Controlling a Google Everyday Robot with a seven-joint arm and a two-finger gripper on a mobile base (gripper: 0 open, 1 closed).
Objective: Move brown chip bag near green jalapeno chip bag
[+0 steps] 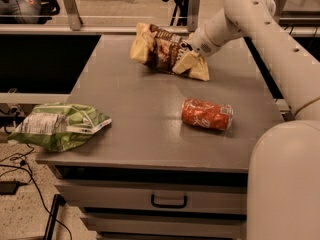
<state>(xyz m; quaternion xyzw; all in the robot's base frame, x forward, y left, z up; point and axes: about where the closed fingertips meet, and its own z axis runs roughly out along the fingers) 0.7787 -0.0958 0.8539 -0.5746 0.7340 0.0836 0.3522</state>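
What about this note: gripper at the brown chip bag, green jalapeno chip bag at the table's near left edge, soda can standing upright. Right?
One slip: the camera view shows the soda can lying on its side. The gripper is at the brown chip bag, and the green jalapeno chip bag is at the table's near left edge.
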